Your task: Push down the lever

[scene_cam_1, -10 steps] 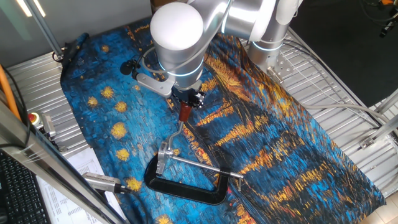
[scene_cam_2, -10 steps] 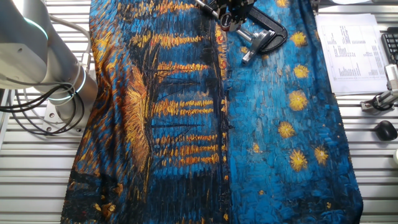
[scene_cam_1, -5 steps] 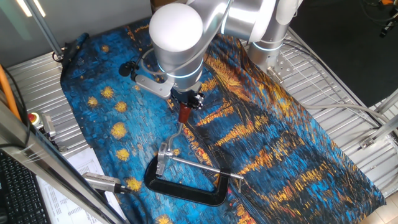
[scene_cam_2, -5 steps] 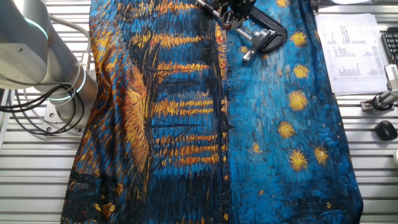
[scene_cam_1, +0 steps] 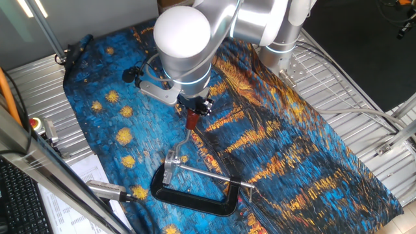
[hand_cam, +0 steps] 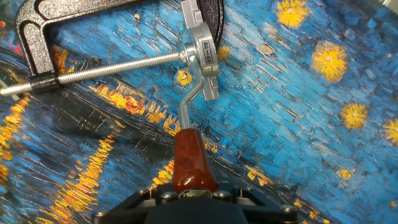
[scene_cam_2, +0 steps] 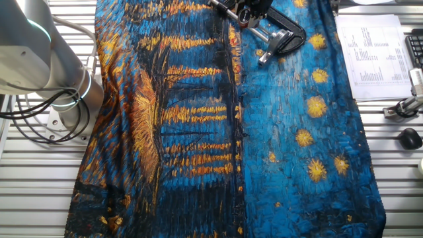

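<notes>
The lever (hand_cam: pixel 194 134) runs from its bracket (hand_cam: pixel 200 53) on the clamp (scene_cam_1: pixel 195 195) straight toward the hand, knob (scene_cam_1: pixel 193 119) uppermost, over the cloth (scene_cam_1: pixel 292 149). The gripper (scene_cam_1: pixel 194 109) points down onto the knob; its fingers grip it.

lever (hand_cam: pixel 193 140): 1 | clamp frame (scene_cam_1: pixel 195 195): 1 | threaded rod (hand_cam: pixel 106 67): 1

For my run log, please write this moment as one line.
phase: holding the clamp up by its lever | end effector: on knob of lever, jaws gripping it | lever: raised above cloth | clamp: hanging from the gripper above the cloth
</notes>
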Robot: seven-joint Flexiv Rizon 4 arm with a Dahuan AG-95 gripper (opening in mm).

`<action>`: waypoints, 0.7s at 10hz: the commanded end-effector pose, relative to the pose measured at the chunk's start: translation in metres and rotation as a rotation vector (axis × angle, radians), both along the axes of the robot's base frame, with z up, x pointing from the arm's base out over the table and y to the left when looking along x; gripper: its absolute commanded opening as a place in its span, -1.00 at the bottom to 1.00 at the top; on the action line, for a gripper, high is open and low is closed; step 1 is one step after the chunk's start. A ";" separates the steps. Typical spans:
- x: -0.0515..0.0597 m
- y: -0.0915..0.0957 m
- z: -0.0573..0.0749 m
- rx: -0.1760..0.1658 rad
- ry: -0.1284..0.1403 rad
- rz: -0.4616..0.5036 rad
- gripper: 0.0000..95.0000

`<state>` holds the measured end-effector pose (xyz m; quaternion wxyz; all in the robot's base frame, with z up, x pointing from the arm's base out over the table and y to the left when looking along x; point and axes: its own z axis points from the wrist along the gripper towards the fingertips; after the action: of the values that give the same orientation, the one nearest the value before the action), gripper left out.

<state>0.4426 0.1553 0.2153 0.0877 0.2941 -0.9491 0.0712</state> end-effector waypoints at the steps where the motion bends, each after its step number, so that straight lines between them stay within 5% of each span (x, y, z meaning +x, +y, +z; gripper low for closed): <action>1: 0.000 0.000 0.000 -0.002 0.001 0.004 -1.00; 7: -0.001 0.000 0.000 -0.001 -0.006 -0.007 -1.00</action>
<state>0.4420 0.1552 0.2146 0.0862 0.2888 -0.9507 0.0732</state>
